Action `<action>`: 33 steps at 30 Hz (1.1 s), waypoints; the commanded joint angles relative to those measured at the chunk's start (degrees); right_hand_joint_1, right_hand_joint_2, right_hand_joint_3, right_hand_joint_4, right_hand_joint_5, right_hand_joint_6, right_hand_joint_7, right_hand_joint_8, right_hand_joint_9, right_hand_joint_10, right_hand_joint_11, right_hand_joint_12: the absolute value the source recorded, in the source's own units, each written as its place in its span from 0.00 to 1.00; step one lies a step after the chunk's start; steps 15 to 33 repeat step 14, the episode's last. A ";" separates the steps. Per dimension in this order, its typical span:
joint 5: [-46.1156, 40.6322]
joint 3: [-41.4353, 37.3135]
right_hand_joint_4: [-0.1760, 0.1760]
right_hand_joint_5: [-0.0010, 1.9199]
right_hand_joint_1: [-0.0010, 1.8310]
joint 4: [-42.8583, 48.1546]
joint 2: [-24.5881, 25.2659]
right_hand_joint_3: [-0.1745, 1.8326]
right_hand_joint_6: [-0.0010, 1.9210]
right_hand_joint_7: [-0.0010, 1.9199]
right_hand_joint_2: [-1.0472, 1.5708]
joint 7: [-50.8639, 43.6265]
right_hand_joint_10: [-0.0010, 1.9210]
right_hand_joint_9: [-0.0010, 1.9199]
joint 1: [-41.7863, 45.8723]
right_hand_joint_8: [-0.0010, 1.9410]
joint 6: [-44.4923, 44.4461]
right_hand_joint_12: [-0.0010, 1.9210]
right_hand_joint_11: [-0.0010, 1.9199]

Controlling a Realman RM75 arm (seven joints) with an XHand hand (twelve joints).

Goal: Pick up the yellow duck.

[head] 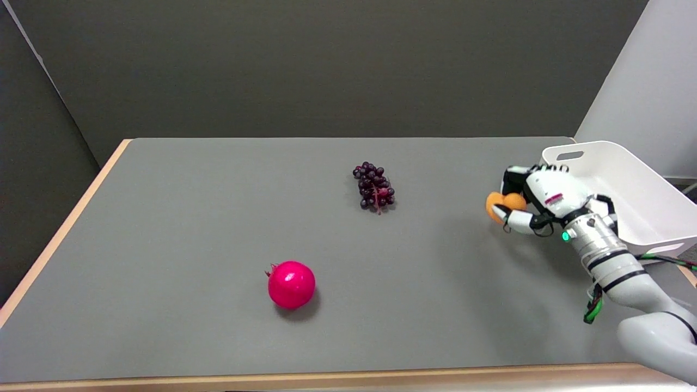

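Right side of frame: robot hand (pixel 536 204) grasping the duck (pixel 498 206), fingers curled round it. Only an orange-yellow lump shows at the hand's left edge; the rest is hidden behind the fingers and palm. No head, beak or eyes can be made out. Whether the duck is clear of the bench (pixel 218 326) or touching it cannot be told from this angle; a soft shadow lies on the grey surface below and left of the hand.

Arm (pixel 631 283) enters from the lower right corner, its lower part cut off by the frame edge. A green light shows at the wrist; green and red cables trail off to the right.

White bin (pixel 642 201) just behind the hand at the right edge, tilted, its right side cut off by the frame. Whether it sits on the bench or past its edge is unclear. Inside looks bare white, though the hand covers its near-left corner.

Bunch of dark grapes (pixel 374 186) centre, slightly toward the top. Pink pomegranate (pixel 291 285) lower centre. Both well apart from the hand and from each other.

Bench edges: pale wood trim down the left side and along the bottom. Wide open grey surface across the left half and between hand and grapes.
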State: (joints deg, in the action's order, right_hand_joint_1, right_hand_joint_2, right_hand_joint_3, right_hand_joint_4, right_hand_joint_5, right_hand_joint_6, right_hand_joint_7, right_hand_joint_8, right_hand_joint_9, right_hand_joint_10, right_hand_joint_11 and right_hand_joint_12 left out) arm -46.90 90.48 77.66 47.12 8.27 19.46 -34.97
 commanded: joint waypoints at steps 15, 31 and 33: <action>-8.37 -17.76 0.04 0.37 0.57 4.66 -1.89 0.37 0.81 0.49 0.79 -14.88 0.89 0.46 -1.62 0.82 -7.51 1.00 0.20; -8.37 -17.76 0.04 0.37 0.57 4.66 -1.89 0.37 0.81 0.49 0.79 -14.88 0.89 0.46 -1.62 0.82 -7.51 1.00 0.20; -8.37 -17.76 0.04 0.37 0.57 4.66 -1.89 0.37 0.81 0.49 0.79 -14.88 0.89 0.46 -1.62 0.82 -7.51 1.00 0.20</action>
